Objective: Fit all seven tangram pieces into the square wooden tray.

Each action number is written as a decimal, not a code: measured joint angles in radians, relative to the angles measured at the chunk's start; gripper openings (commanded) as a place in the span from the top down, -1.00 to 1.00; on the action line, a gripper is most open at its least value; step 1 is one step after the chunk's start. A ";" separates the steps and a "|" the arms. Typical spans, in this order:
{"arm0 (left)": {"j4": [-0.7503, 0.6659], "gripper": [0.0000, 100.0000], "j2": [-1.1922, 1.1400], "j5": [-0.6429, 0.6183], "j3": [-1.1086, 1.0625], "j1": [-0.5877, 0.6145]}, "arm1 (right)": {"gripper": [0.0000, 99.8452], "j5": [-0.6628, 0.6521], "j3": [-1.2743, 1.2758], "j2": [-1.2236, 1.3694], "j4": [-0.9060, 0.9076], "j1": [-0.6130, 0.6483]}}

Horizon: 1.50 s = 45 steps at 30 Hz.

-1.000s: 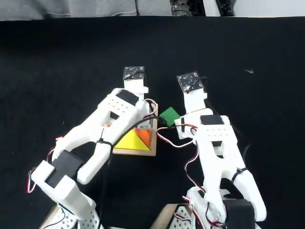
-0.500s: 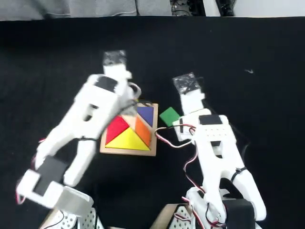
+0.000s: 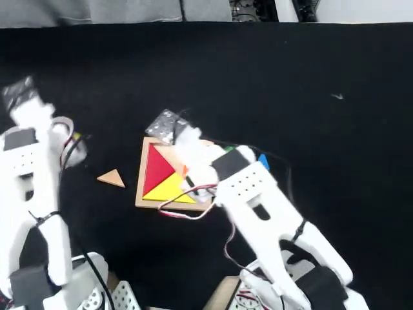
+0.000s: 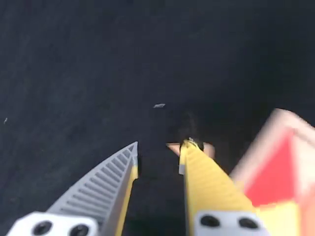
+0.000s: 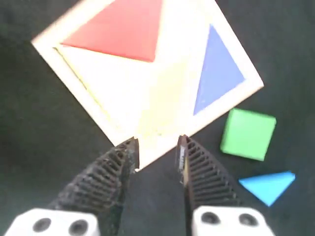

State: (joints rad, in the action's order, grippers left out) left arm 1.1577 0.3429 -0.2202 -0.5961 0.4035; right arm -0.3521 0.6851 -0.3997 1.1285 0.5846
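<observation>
- Wooden tray (image 3: 139, 188) is sitting mid-table, with the red triangle (image 3: 158, 166), yellow triangle (image 3: 166, 188) and dark-blue triangle (image 5: 216, 73) lying inside it.
- Green square (image 5: 247, 133) and light-blue triangle (image 5: 268, 186) are lying just outside the tray on the right arm's side. Tan triangle (image 3: 111, 178) is lying near the opposite edge. All three are still waiting for placement.
- Right gripper (image 5: 157, 145) is now hanging over the tray rim, having swung in from beside the green square, with fingers spread and carrying nothing.
- Left gripper (image 4: 160, 147) is clearing off the tray to the far left, fingers spread and empty, pointing at the tan triangle — probably the next pick.

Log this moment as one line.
left claw: open, empty | right claw: open, over tray edge | outside tray: green square, light-blue triangle, tan triangle
</observation>
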 measured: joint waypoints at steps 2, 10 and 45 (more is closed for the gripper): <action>-0.097 0.70 0.000 0.003 -0.126 0.040 | 0.71 0.000 -0.041 0.066 0.000 0.008; -0.307 0.70 0.008 0.080 -0.330 0.087 | 0.71 0.002 -0.216 0.397 -0.002 0.029; -0.388 0.70 0.008 0.095 -0.381 0.121 | 0.71 -0.048 -0.367 0.615 -0.008 -0.054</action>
State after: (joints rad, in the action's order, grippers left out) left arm 0.7695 0.3506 -0.1250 -0.9766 0.5247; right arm -0.3997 0.3184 0.2156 1.1208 0.5309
